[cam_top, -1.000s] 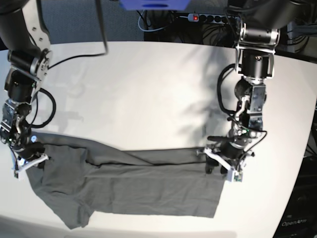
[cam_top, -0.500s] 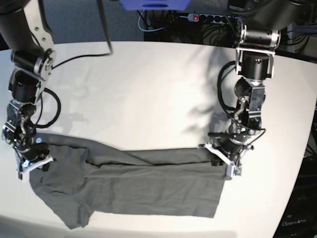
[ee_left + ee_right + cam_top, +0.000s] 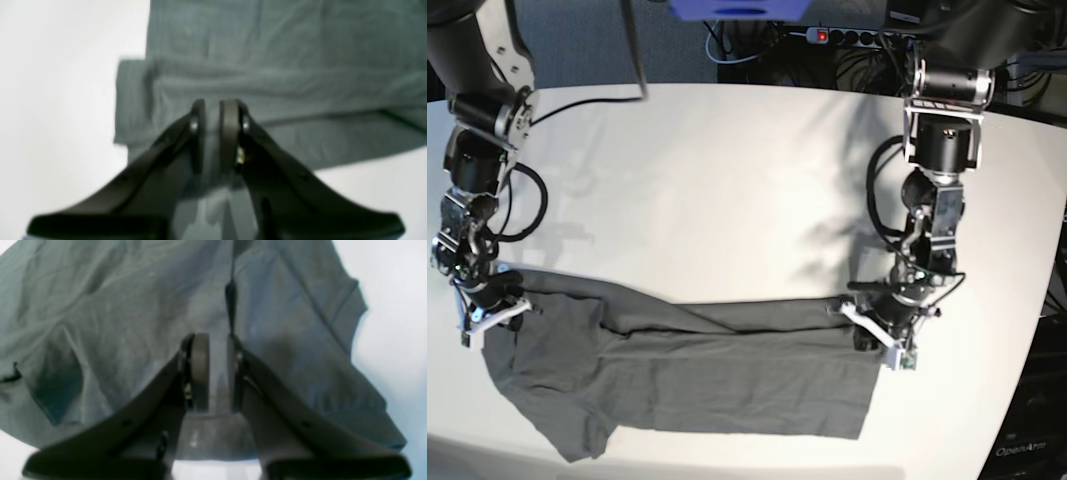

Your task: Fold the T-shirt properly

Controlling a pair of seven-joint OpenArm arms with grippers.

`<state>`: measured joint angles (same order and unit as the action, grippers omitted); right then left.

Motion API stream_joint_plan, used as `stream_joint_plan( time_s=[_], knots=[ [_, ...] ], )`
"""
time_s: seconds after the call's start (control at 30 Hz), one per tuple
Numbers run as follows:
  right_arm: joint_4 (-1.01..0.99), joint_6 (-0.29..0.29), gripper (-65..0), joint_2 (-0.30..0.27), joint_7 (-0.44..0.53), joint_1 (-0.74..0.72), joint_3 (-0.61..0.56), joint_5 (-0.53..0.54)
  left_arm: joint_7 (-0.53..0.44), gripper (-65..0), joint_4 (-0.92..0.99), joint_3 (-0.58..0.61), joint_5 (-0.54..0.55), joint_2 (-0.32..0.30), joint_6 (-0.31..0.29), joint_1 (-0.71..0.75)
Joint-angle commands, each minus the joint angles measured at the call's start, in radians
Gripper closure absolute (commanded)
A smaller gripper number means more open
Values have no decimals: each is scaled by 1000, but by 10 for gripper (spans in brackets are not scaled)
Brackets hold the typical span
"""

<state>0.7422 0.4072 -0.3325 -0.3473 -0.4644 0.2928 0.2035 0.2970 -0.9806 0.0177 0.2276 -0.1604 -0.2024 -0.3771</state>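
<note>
Since a second ago the left gripper [image 3: 873, 338] has closed just above the dark grey thin-fabric T-shirt [image 3: 727, 375] at lower right, while the right gripper [image 3: 490, 318] hovers nearly shut over its left edge. Shirt's lying flat across the bottom of the white table [image 3: 727, 190], so I'd guess both corners are ready to grip for a fold.

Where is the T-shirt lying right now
In the base view the T-shirt lies spread along the near edge of the white table, stretching between the right gripper at the picture's left and the left gripper at its right.
</note>
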Motion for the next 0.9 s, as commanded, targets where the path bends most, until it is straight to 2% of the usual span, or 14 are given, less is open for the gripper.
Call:
stream_joint_plan(
  time_s=[0.0, 0.3, 0.5, 0.7, 0.87],
  knots=[
    [17, 5, -80, -17, 26, -24, 1, 9, -23, -74, -16, -2, 5, 2, -2, -27],
    [17, 5, -80, -18, 26, -21, 1, 9, -15, -74, 101, 0, 3, 15, -1, -46],
    [17, 5, -80, -20, 26, -23, 1, 9, -9, -74, 113, 0, 2, 5, 8, -41],
    [17, 5, -80, -15, 26, -23, 1, 9, 52, -74, 116, 0, 2, -8, 8, -67],
    [17, 5, -80, -21, 26, -26, 7, 9, 44, -74, 225, 0, -9, -18, 8, -98]
  ],
)
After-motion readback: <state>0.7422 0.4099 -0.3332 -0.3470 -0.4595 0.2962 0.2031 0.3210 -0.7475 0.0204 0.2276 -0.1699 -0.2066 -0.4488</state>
